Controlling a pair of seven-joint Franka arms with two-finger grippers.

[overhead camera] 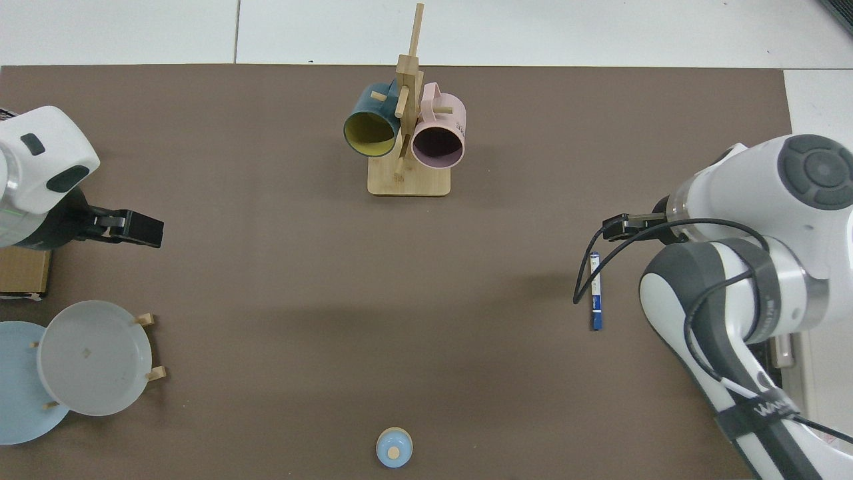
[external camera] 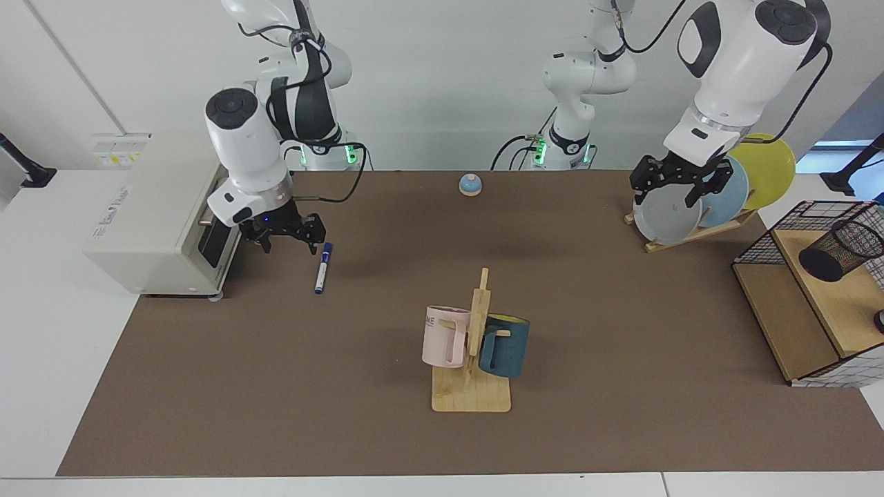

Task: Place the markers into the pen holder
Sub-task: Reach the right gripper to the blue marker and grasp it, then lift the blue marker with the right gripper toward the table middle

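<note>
The marker [external camera: 322, 268] lies flat on the brown mat, white barrel with a dark blue cap, also seen in the top view as marker [overhead camera: 595, 293]. My right gripper [external camera: 289, 245] hangs open just left of the marker's cap end, well above the mat and apart from it; in the top view the right gripper [overhead camera: 616, 229] is just above the marker's upper end. The pen holder [external camera: 840, 250], a black mesh cup, lies tilted on the shelf rack at the far right. My left gripper [external camera: 666, 197] waits open in front of the plates, empty, and shows as left gripper [overhead camera: 136, 229] from above.
A white toaster oven [external camera: 162, 224] stands left of the right gripper. A wooden mug tree [external camera: 472, 359] holds a pink mug and a teal mug mid-table. Plates [external camera: 666, 214] lean in a wooden rack. A small blue bell [external camera: 469, 184] sits at the back. The wire-and-wood shelf rack [external camera: 787, 310] stands at the right edge.
</note>
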